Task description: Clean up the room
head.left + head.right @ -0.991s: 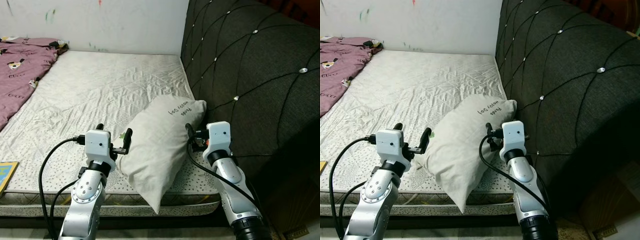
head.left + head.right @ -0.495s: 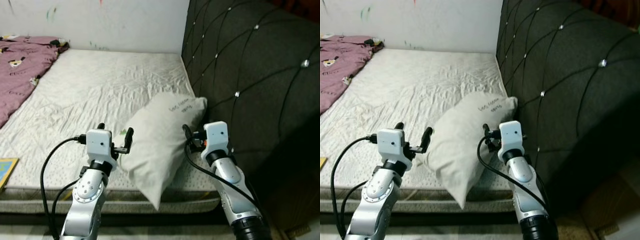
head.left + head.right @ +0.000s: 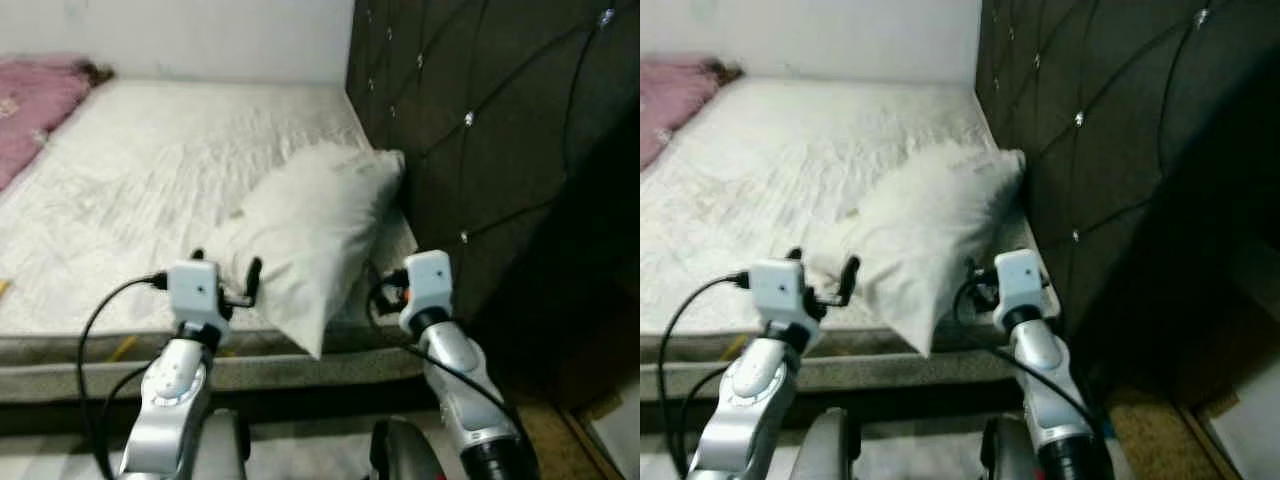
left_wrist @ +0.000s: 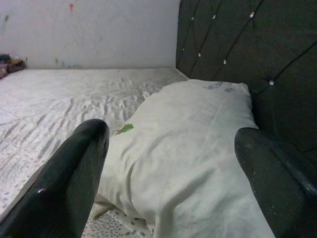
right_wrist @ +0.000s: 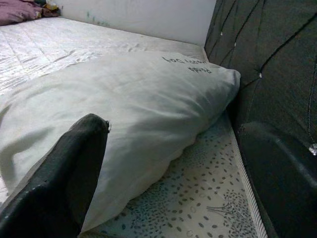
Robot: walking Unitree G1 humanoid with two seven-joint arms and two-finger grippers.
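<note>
Pillow (image 3: 315, 215) — a pale, plump one — lies at centre frame on the bare mattress (image 3: 130, 170), its far end against the dark tufted headboard (image 3: 470, 120) at right and its near corner hanging over the mattress's front edge. Its long axis runs diagonally, from that overhanging corner at lower centre up and right to the headboard; the end bearing small dark lettering points at the headboard. A pink blanket (image 3: 30, 95) sits at the upper left corner.

Left claw (image 3: 222, 272) hovers near the pillow's near-left edge with its two black fingers spread wide and nothing between them. Right claw (image 5: 163, 163) is likewise wide and empty, low beside the pillow's right flank near the headboard.

Handling, as judged: the pillow looks light, soft and easily squashed, not fragile — the cloth will bunch rather than slip. A single pinch would probably let it sag, so a hold at both long edges, one claw to each side, seems the surest.
</note>
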